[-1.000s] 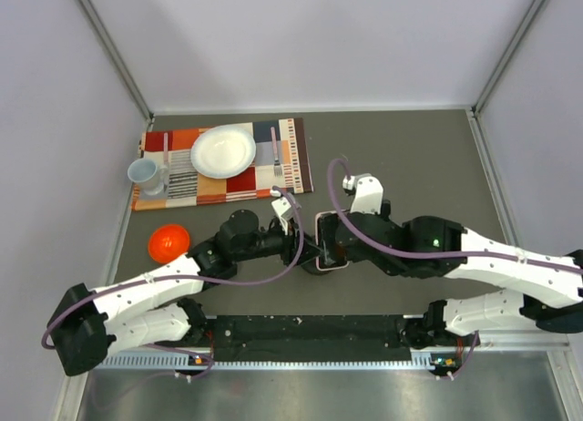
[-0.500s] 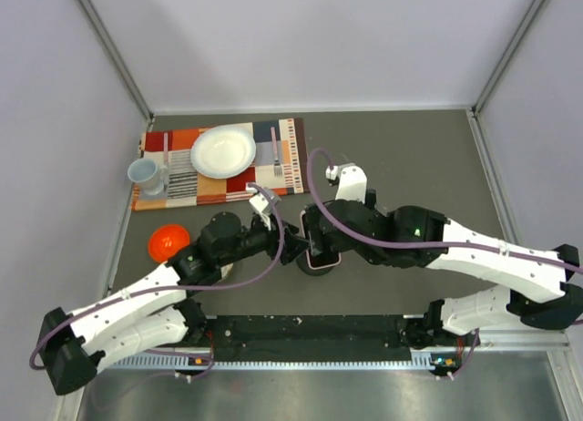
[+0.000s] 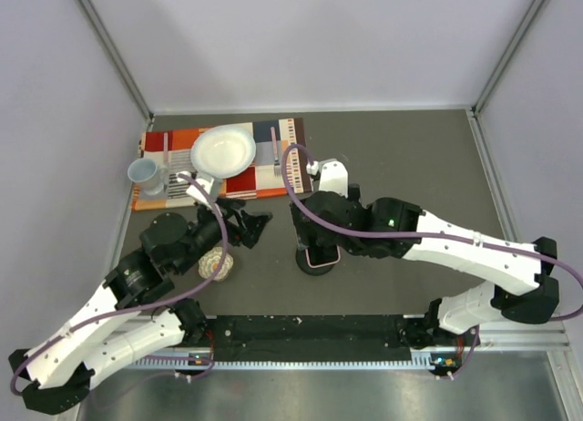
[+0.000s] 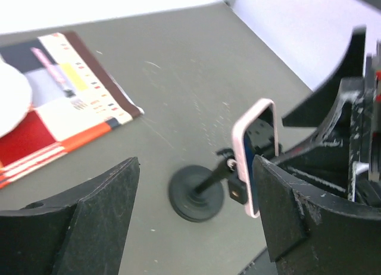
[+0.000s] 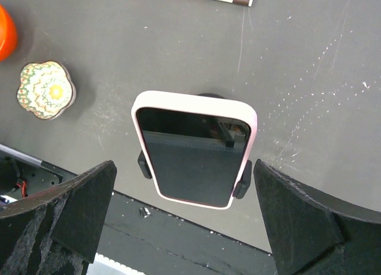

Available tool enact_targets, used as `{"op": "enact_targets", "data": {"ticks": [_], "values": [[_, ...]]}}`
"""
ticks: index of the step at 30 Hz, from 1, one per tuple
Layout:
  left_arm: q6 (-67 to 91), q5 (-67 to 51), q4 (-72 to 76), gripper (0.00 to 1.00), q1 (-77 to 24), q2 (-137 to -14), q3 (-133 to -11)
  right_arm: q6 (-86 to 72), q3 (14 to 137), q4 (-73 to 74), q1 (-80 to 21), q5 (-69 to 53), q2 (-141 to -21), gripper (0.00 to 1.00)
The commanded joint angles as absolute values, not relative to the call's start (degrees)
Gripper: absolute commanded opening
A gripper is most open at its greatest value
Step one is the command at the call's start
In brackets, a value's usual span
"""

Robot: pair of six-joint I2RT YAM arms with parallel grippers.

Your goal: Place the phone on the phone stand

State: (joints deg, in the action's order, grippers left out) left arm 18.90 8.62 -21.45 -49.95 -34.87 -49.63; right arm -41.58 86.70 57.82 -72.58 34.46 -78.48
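Observation:
The phone [image 5: 193,156], black screen with a pale pink edge, sits tilted in the cradle of the phone stand [image 4: 195,194], whose side clamps [image 5: 243,180] grip its edges. In the top view the phone [image 3: 321,254] shows just below my right wrist. My right gripper [image 5: 184,218] hangs above the phone, open, with its fingers wide on either side and not touching it. My left gripper [image 4: 196,227] is open and empty, well to the left of the stand [image 3: 314,264], and shows in the top view [image 3: 250,222].
A striped placemat [image 3: 173,189] at the back left carries a white plate [image 3: 223,150] and a fork [image 3: 276,152], with a mug [image 3: 144,175] at its left end. A small patterned flower-shaped dish [image 3: 216,263] lies left of the stand. An orange object [image 5: 3,31] lies beyond it.
My left arm has pulled back to the left, away from the stand, uncovering the patterned dish. My right arm has shifted left, and the stand has stayed in about the same place.

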Motion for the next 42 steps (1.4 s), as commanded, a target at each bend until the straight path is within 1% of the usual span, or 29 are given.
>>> {"op": "enact_targets", "data": {"ticks": [1,6,11,17,22,25,28,29,31,32,35,38,42], "values": [[15.30,21.44,-26.46,0.82,-49.75,-33.84,-53.35,-41.22,89.82,56.60,-71.37,34.01,-80.42,0.99],[12.22,24.34,-25.93,0.84,-49.75,-35.06,-55.28,-41.39,90.18,56.60,-70.67,35.07,-82.44,0.99],[9.50,25.40,-24.79,0.84,-49.66,-37.00,-56.78,-43.76,89.12,56.95,-69.96,36.64,-83.67,0.96],[7.21,26.10,-23.03,0.84,-49.66,-37.70,-56.95,-45.79,88.86,57.74,-69.96,39.02,-84.99,0.87],[7.29,24.96,-23.20,0.84,-49.75,-38.76,-58.70,-46.49,88.95,58.45,-69.96,39.46,-86.39,0.84],[7.21,24.35,-23.47,0.84,-49.66,-39.29,-60.11,-46.58,88.95,58.80,-69.87,39.99,-87.10,0.80],[6.42,23.91,-23.55,0.84,-49.75,-39.55,-61.34,-46.67,88.95,58.80,-69.87,40.69,-87.10,0.65],[5.81,23.91,-23.64,0.84,-49.75,-39.55,-61.70,-46.50,88.86,58.71,-69.87,41.56,-86.93,0.50],[5.45,23.82,-23.90,0.84,-49.75,-39.55,-62.57,-46.06,88.95,58.80,-69.70,42.53,-86.23,0.32],[5.10,23.73,-23.99,0.84,-49.66,-39.64,-62.84,-45.45,89.03,58.80,-69.35,42.97,-86.05,0.21],[4.14,23.55,-23.82,0.84,-49.66,-39.73,-63.28,-43.16,89.12,58.71,-66.45,42.45,-84.99,0.00],[3.34,24.25,-23.56,0.84,-49.66,-39.73,-62.84,-39.21,89.12,58.45,-62.94,44.12,-83.07,0.00],[2.55,25.40,-22.41,0.84,-49.66,-39.64,-60.13,-32.10,88.24,53.20,-55.48,42.11,-79.99,0.00]]}}
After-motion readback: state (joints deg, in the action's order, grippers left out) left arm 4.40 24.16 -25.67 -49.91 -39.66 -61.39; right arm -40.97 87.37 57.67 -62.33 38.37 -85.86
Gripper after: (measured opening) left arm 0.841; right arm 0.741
